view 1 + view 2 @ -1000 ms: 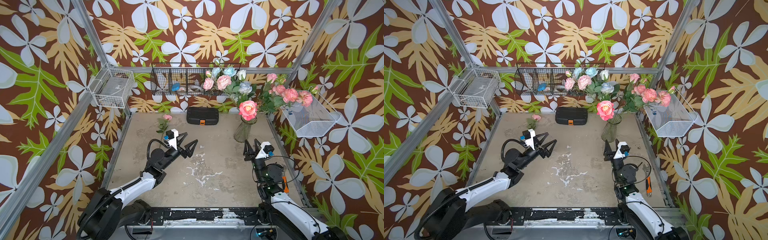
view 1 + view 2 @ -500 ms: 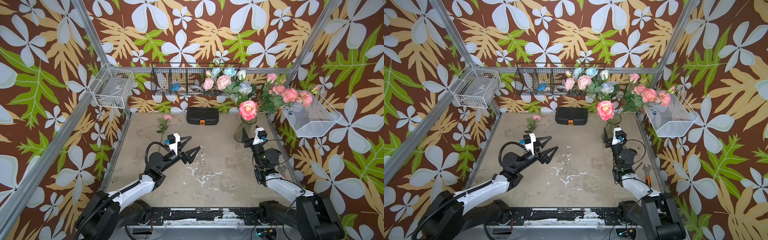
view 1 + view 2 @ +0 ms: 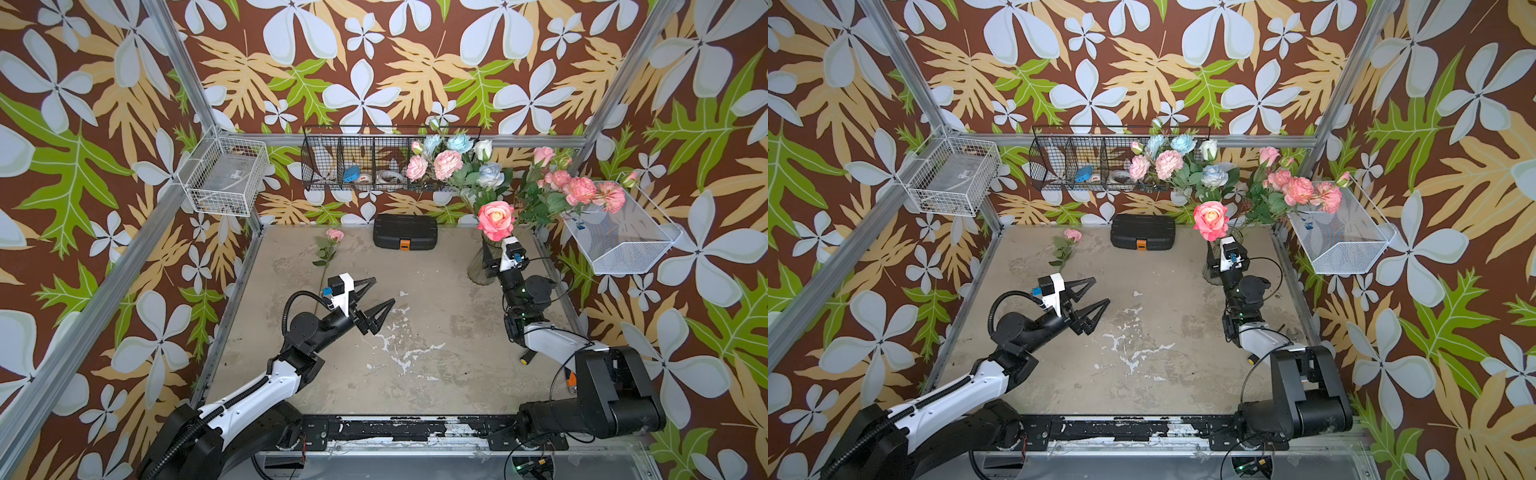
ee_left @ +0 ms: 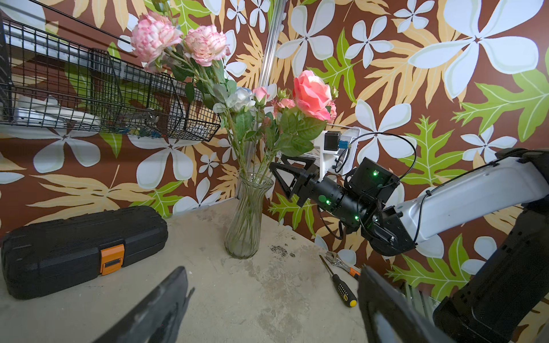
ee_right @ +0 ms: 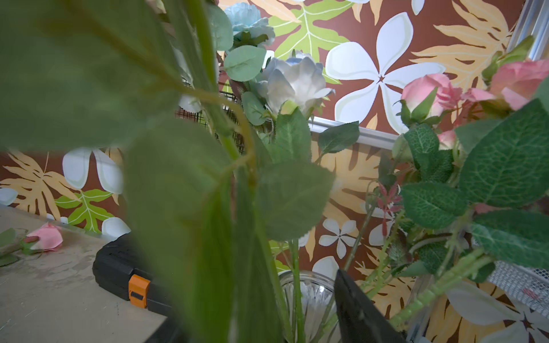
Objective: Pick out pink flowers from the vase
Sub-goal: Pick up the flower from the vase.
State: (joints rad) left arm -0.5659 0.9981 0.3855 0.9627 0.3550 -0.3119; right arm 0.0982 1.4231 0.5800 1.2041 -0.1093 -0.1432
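Note:
The clear ribbed vase point(image 3: 478, 270) point(image 4: 243, 225) stands at the table's back right and holds mixed stems. The pink flowers in it are a big salmon rose point(image 3: 496, 216) point(image 4: 312, 95), pink carnations point(image 3: 446, 164) and a pink cluster point(image 3: 582, 191) leaning right. One small pink rose point(image 3: 334, 235) point(image 5: 46, 237) lies on the table at the back left. My right gripper point(image 3: 489, 253) point(image 5: 272, 273) is open at the vase's rim under the salmon rose, with stems between its jaws. Leaves hide one of its fingers. My left gripper point(image 3: 383, 291) point(image 4: 273, 285) hangs open and empty over mid-table.
A black case point(image 3: 405, 237) lies at the back centre. On the walls hang a black wire basket point(image 3: 353, 166), a white wire basket point(image 3: 226, 178) and a white mesh tray point(image 3: 623, 232). A screwdriver point(image 4: 341, 285) and a wrench point(image 4: 341, 261) lie near the right edge.
My right arm has stretched forward from the front right, and its gripper has reached the stems at the vase's rim. My left gripper has drifted slightly toward the front, still open.

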